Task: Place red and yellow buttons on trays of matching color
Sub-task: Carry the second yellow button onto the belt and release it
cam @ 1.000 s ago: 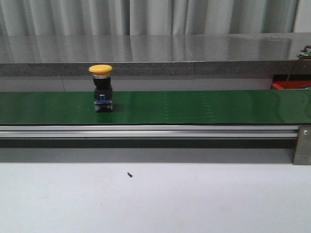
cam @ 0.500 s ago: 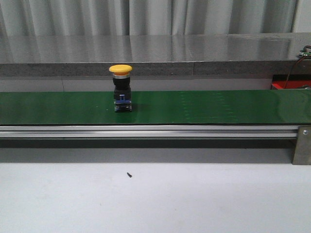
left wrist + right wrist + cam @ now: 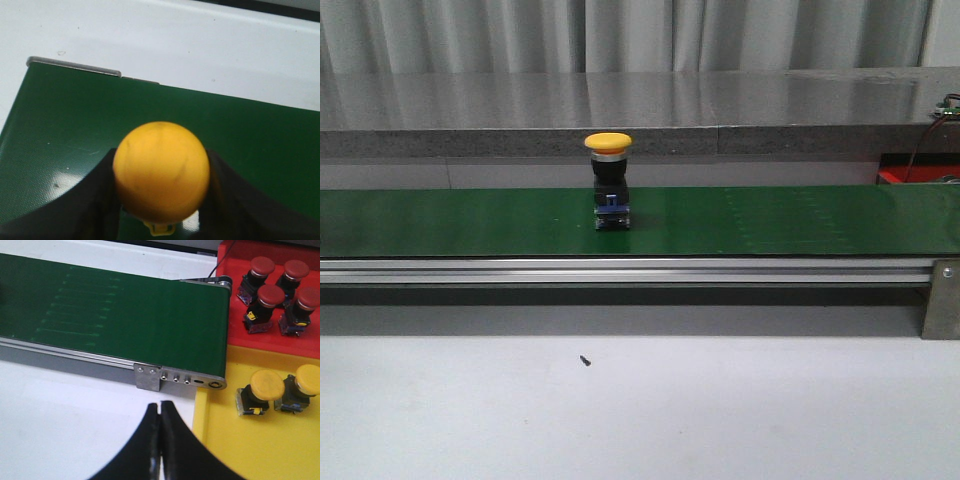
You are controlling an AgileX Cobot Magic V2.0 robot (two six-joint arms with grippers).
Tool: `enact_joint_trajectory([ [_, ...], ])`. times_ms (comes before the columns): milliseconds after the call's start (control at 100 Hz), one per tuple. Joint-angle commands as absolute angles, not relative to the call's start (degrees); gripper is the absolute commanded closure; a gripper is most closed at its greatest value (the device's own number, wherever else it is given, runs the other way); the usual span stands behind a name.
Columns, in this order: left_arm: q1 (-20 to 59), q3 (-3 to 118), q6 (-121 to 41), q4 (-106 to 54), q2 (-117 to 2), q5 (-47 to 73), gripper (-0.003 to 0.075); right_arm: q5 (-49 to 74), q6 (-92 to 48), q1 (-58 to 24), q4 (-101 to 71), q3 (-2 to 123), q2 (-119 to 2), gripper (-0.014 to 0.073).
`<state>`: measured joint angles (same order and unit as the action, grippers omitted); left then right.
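A yellow button (image 3: 608, 145) with a black body stands upright on the green conveyor belt (image 3: 790, 220), left of centre; neither gripper shows in the front view. In the left wrist view a second yellow button (image 3: 160, 170) fills the gap between the black fingers of my left gripper (image 3: 161, 161), which is shut on it over the belt's end (image 3: 75, 120). My right gripper (image 3: 160, 406) is shut and empty over the white table, beside the yellow tray (image 3: 235, 450). That tray holds two yellow buttons (image 3: 265, 385). The red tray (image 3: 272, 342) holds several red buttons (image 3: 270, 296).
The belt's aluminium rail (image 3: 620, 270) runs across the front view, with a metal bracket (image 3: 942, 300) at its right end. A small dark speck (image 3: 586, 360) lies on the white table. A grey ledge (image 3: 640, 140) and curtains stand behind the belt.
The yellow button on the belt has travelled to the right, from left of the view toward the centre, still upright.
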<state>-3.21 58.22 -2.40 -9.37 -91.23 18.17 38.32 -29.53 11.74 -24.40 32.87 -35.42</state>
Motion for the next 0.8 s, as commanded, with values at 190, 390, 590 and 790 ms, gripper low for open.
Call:
enact_joint_trajectory([
  [190, -2.7, 59.4, -3.4, -9.8, -93.1, 14.1, 0.0722, 35.3, -29.9, 11.7, -26.0, 34.2, -35.3, 0.069],
  [390, -2.2, 59.4, -5.5, -9.8, -91.6, 13.8, 0.0358, 35.3, -29.9, 11.7, -26.0, 34.2, -35.3, 0.069],
  [590, -0.9, 59.5, -5.5, -11.1, -88.2, 13.5, 0.005, 35.3, -29.9, 11.7, -26.0, 34.2, -35.3, 0.069],
  [790, 0.4, 59.5, -5.5, -11.3, -82.3, 14.2, 0.005, 35.3, -29.9, 11.7, -26.0, 34.2, -35.3, 0.069],
])
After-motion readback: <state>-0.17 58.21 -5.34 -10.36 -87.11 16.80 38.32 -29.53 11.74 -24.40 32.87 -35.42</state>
